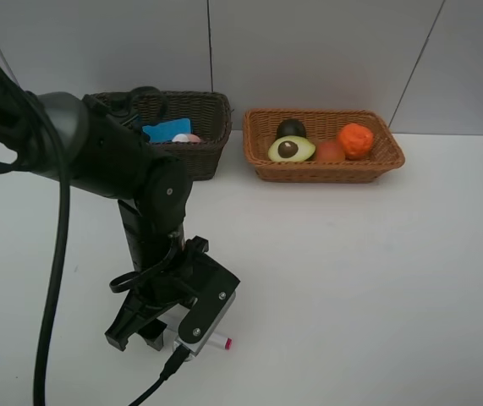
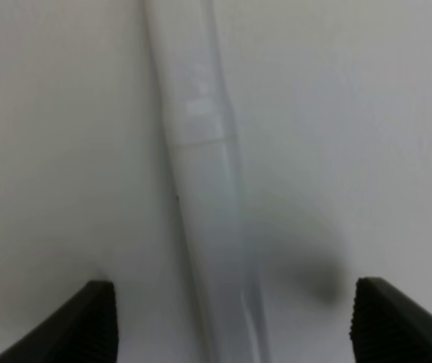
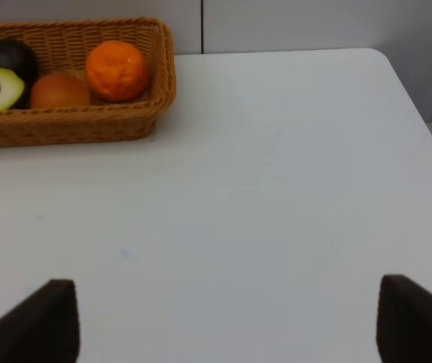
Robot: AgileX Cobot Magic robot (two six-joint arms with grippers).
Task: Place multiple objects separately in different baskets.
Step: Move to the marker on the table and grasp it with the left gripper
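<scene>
Exterior high view, left to right: the left gripper sits low at about seven o'clock on the white table, bent down over the white marker, whose red tip pokes out beside the wrist toward five o'clock of the arm. At eleven o'clock stands the dark brown basket, with a blue item and something pinkish inside; the arm hides most of it, so I cannot name the rest. At one o'clock, the light tan basket holds the halved avocado, the dark mangosteen, the peach and the orange.

Left wrist view shows the marker's barrel running straight down the gap, with both black fingertips well clear of it on either side: the claw is spread around the pen, not pinching it. Focus is soft, so whether the tips touch the table is hard to say.

To do this step well, I judge the claw should close squarely across the barrel near its middle, low enough that the round body does not roll out, then lift straight before swinging toward the dark basket.

Right wrist view shows the right gripper spread wide and empty over bare table. Room is generous in the middle; the near table edge lies close to the marker, and the dark basket's rim needs clearing.
</scene>
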